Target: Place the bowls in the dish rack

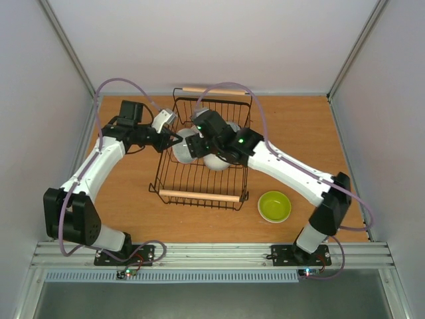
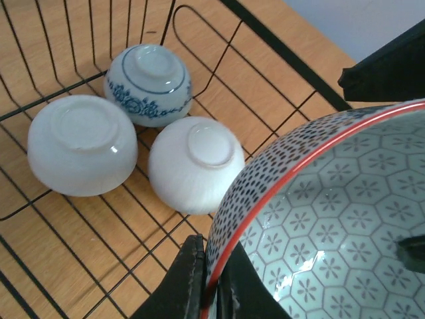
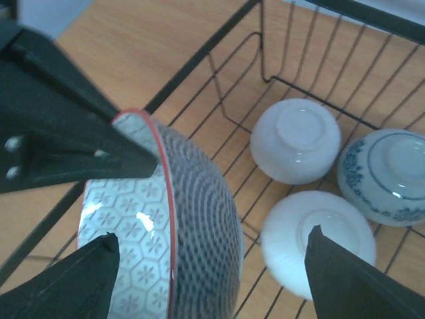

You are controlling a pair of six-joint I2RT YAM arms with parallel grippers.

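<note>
The left gripper (image 2: 211, 292) is pinching the red rim of a small grey dotted bowl (image 2: 332, 219), holding it tipped on edge just inside the left wall of the big black wire dish rack (image 1: 199, 178) — whether it touches the wires underneath, I can't tell. The right gripper (image 3: 211, 234) hangs over the same bowl, fingers spread wide, gripping nothing. On the rack's floor three bowls lie upside down, bunched together: a plain white bowl (image 2: 83, 145), a second white bowl (image 2: 196, 163) and a white bowl with blue pattern (image 2: 148, 84) (all close, perhaps touching). A yellow-green bowl (image 1: 274, 206) sits upright on the wooden table (image 1: 299, 126) — just beside the rack's near right corner.
</note>
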